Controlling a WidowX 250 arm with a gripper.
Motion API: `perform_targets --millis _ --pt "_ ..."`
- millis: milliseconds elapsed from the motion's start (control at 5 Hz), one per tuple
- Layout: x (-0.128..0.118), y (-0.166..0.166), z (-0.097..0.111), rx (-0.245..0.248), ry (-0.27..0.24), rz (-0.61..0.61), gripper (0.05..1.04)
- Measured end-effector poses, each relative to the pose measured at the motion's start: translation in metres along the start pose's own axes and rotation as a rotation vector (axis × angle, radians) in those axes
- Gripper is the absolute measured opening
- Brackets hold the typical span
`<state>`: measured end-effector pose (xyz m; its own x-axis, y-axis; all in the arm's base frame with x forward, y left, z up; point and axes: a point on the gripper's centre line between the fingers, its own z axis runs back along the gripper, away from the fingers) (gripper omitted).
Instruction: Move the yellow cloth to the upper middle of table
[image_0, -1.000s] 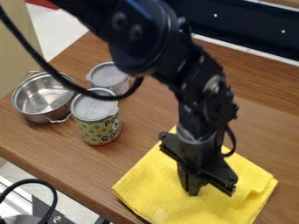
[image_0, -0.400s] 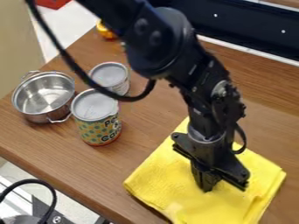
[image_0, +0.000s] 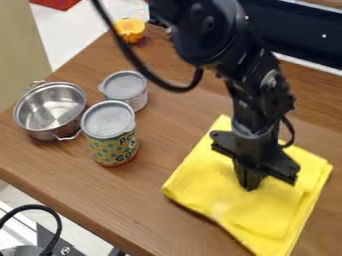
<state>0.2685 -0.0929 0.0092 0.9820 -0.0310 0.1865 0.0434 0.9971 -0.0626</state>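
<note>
The black gripper (image_0: 250, 187) points down onto the yellow cloth (image_0: 274, 207), its fingers together on the cloth's upper part. It is shut on the cloth, though the pinched bit itself is hidden under the fingertips. The cloth lies mostly flat, in folded layers, at the lower right of the wooden table (image_0: 160, 205). Its top corner shows just behind the gripper, to the left of the wrist.
A metal pot (image_0: 50, 112) stands at the left. Beside it are a patterned can (image_0: 109, 134) and a smaller grey-lidded can (image_0: 125, 90). An orange object (image_0: 129, 30) is near the table's far left corner. A dark barrier (image_0: 300, 37) runs along the back.
The gripper has moved right and toward the table's back, and the yellow cloth has slid along with it. The orange object has come out from behind the arm. Pot and cans have stayed put.
</note>
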Motion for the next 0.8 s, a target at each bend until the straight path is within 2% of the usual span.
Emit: perform_targets --millis 200,600,800 --pt "0.023 0.007 -0.005 0.016 -0.027 0.028 0.053" --pt "0.079 0.015 -0.016 0.093 -0.128 0.075 0.053" --pt "0.104 0.02 -0.02 0.123 -0.158 0.107 0.053"
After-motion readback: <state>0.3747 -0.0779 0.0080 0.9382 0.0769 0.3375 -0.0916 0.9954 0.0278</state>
